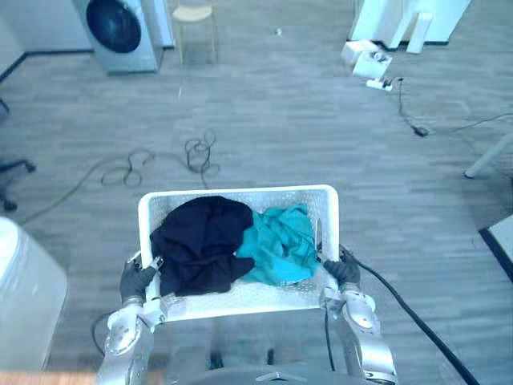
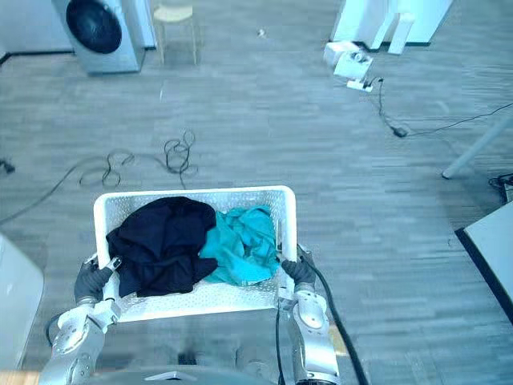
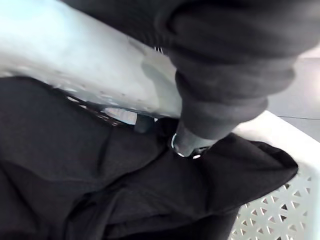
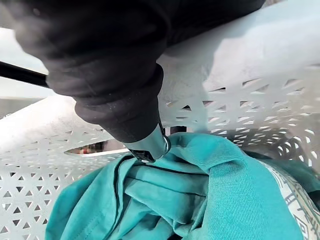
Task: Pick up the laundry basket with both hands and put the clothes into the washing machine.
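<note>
A white perforated laundry basket (image 1: 240, 193) is held up in front of me over the floor. Inside lie a black garment (image 1: 200, 243) on the left and a teal garment (image 1: 282, 243) on the right. My left hand (image 1: 138, 278) grips the left rim, its thumb hooked over the rim (image 3: 75, 55) onto the black garment (image 3: 75, 175). My right hand (image 1: 343, 271) grips the right rim, thumb (image 4: 145, 145) inside against the teal garment (image 4: 225, 200). The washing machine (image 1: 119, 32), with a dark round door, stands far off at the upper left.
Loose cables (image 1: 200, 152) lie on the floor between me and the machine. A stool (image 1: 194, 16) stands beside the machine. White boxes and a power strip (image 1: 366, 60) sit at the upper right. A white rounded object (image 1: 24, 293) is close on my left.
</note>
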Tool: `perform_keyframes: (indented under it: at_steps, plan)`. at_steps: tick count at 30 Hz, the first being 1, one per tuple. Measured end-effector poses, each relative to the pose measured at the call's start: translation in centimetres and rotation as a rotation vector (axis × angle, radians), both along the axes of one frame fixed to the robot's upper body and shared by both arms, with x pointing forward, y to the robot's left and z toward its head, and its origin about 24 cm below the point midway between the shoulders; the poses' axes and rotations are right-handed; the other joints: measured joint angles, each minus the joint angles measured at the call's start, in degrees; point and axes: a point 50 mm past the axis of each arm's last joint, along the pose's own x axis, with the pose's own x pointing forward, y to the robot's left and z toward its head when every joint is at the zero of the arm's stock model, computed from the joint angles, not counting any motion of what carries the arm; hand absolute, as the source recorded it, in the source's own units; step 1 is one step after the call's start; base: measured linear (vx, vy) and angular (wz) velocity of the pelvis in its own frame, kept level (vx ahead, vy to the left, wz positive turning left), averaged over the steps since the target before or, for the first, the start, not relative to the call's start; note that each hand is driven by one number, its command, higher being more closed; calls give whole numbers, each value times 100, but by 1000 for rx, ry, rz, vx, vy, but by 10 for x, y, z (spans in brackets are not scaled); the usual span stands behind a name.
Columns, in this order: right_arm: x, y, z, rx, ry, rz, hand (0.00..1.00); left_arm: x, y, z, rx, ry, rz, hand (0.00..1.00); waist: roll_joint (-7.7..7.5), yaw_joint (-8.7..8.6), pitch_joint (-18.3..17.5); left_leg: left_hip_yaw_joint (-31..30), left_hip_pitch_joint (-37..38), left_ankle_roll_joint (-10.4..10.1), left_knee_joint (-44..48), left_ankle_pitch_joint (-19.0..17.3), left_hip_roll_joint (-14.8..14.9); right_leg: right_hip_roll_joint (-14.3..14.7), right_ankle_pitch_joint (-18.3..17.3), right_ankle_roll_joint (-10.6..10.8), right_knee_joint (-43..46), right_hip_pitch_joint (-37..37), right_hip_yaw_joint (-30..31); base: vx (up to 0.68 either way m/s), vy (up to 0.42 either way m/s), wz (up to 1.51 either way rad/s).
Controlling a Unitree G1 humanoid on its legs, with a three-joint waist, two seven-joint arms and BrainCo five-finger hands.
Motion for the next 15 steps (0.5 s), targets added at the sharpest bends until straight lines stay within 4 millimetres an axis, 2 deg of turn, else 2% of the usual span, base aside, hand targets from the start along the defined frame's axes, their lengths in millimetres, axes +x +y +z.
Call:
perform_keyframes:
  at_steps: [1, 2, 3, 4, 5, 6, 7, 8, 9, 10, 11, 12, 13, 14, 15]
  plan:
    - [0, 0, 1, 0, -4, 2, 100, 1, 0, 1, 3, -4, -1, 100, 83, -43, -4, -17, 172, -45, -147, -31, 84, 9, -120, -179, -111, -198, -223, 657, 27, -10]
    - [1, 0, 3, -1, -15, 0, 100, 3, 0, 3, 4, -16, -4, 100, 212, -118, 17, -92, 477, -129, -407, -85, 215, 59, -260, -272, -564, -591, -542, 458, 1, 12]
    - [1, -1, 5, -3, -23, -2, 100, 4, 0, 4, 4, -22, -6, 100, 259, -174, 36, -139, 616, -176, -517, -101, 287, 102, -270, -250, -939, -777, -624, 606, -44, 37]
    - [2, -4, 10, -11, -43, -7, 100, 8, -1, 6, 4, -36, -12, 100, 327, -314, 68, -184, 1004, -300, -861, -62, 444, 239, -62, -203, -2561, -1092, -638, 523, -70, 38]
    - [3, -5, 10, -13, -46, -6, 100, 9, -1, 7, 2, -40, -15, 100, 328, -343, 67, -181, 1191, -349, -1042, -34, 487, 300, 187, -191, -3390, -1136, -640, 708, -131, 41]
    - [4, -5, 12, -13, -53, -2, 100, 13, -1, 8, 4, -51, -19, 100, 239, -364, 35, -188, 1533, -405, -1284, -3, 485, 328, 834, -101, -5119, -1136, -639, 934, -235, 27]
    - [7, -4, 14, -13, -64, 5, 100, 15, 0, 9, 9, -58, -16, 100, 80, -394, -14, -260, 1867, -567, -1390, -97, 451, 310, 1109, -103, -5907, -1196, -634, 952, -262, 39]
    - [7, -6, 14, -22, -62, 5, 100, 17, -1, 6, 6, -51, -19, 100, 25, -418, -92, -428, 2123, -709, -1324, -199, 540, 400, 1606, -251, -5677, -1234, -546, 837, -246, 36]
    - [6, -7, 13, -30, -56, 7, 100, 18, -4, 2, -8, -38, -17, 100, 140, -424, -135, -519, 2187, -737, -1128, -220, 724, 499, 1987, -372, -5386, -1245, -537, 719, -240, 40]
    - [5, -9, 13, -38, -54, 5, 100, 19, -8, -3, -22, -20, -15, 100, 319, -415, -142, -713, 1973, -644, -199, -120, 1075, 618, 2242, -440, -4887, -1220, -652, 870, -315, 19]
    - [7, -13, 16, -64, -59, 4, 100, 21, -14, -7, -45, -10, -7, 100, 566, -388, -72, -864, 1461, -421, 1167, 481, 1486, 844, 1760, -637, -4466, -1077, -882, 850, -344, 12]
    - [7, -14, 16, -70, -60, 4, 100, 21, -14, -8, -47, -4, -2, 100, 606, -380, -57, -870, 1101, -342, 1878, 1133, 1669, 917, 1567, -722, -4365, -962, -926, 1122, -444, -3]
    - [6, -15, 17, -81, -59, 0, 100, 23, -17, -10, -46, 4, -17, 100, 705, -216, 16, -795, 137, -21, 4083, 2325, 2410, 1194, 1136, -900, -4526, -298, -1010, 806, -316, -7]
    - [6, -16, 17, -86, -59, -4, 100, 23, -19, -10, -48, 5, -24, 100, 721, -176, 38, -729, 12, 57, 4441, 2238, 2546, 1264, 1110, -934, -4592, -146, -1003, 943, -337, -21]
    - [7, -20, 19, -97, -62, -20, 100, 24, -23, -11, -62, 9, -35, 100, 735, -52, 130, -608, -429, 378, 5708, 1782, 2917, 1435, 1000, -996, -4941, 579, -987, 450, -136, -16]
